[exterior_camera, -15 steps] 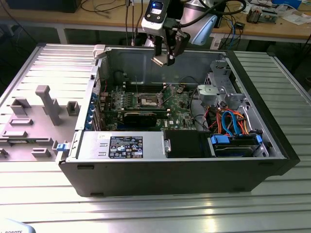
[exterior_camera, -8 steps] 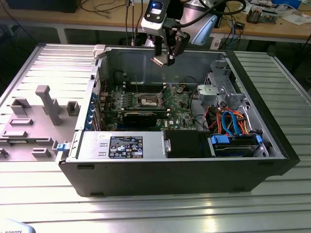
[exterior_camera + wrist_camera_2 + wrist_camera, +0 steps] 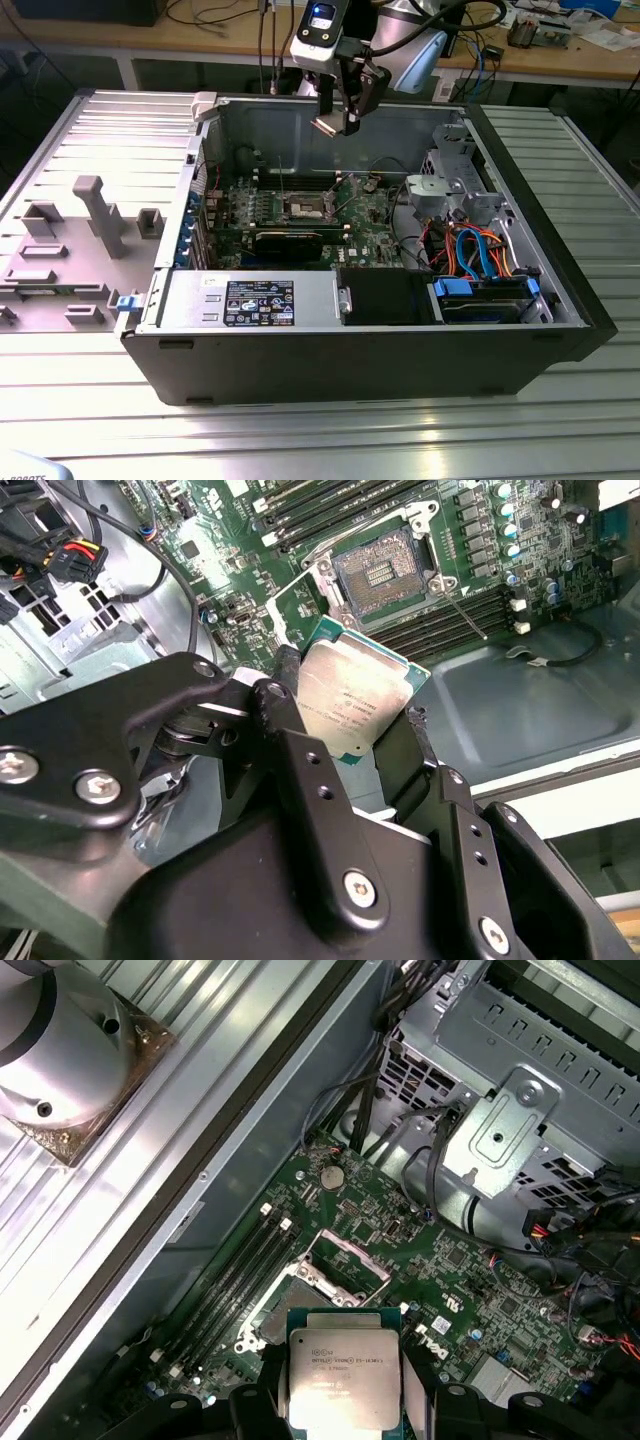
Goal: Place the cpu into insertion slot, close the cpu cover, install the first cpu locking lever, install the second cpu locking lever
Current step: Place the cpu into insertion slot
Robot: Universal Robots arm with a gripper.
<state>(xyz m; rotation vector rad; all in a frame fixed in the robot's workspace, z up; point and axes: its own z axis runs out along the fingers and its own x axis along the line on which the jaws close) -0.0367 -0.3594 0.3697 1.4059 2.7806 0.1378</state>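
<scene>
— Cpu (image 3: 327, 125), where is it? From outside I see only something small and pale.

— In the exterior view it sits at the tip of the pincer (image 3: 335, 125), high above the open computer case (image 3: 300, 360). The insertion slot (image 3: 305, 207) lies well below the pincer, on the green motherboard (image 3: 370, 225).

— And the second wrist view?

— There the pincer (image 3: 350, 695) is clamped on the cpu (image 3: 350, 705), one black finger (image 3: 285, 680) on each of two opposite edges. The silver top faces the camera and the chip is tilted. Beyond the fingertips is the insertion slot (image 3: 385, 572), bare inside, with the memory slots (image 3: 455, 615) beside it.

— The first wrist view agrees?

— Yes. The cpu (image 3: 345, 1380) is held between the fingers of the pincer (image 3: 345, 1400), apart from the board. Just past it is the insertion slot (image 3: 295, 1300), and the cpu cover (image 3: 355, 1253) stands lifted open on the side away from the pincer.
</scene>
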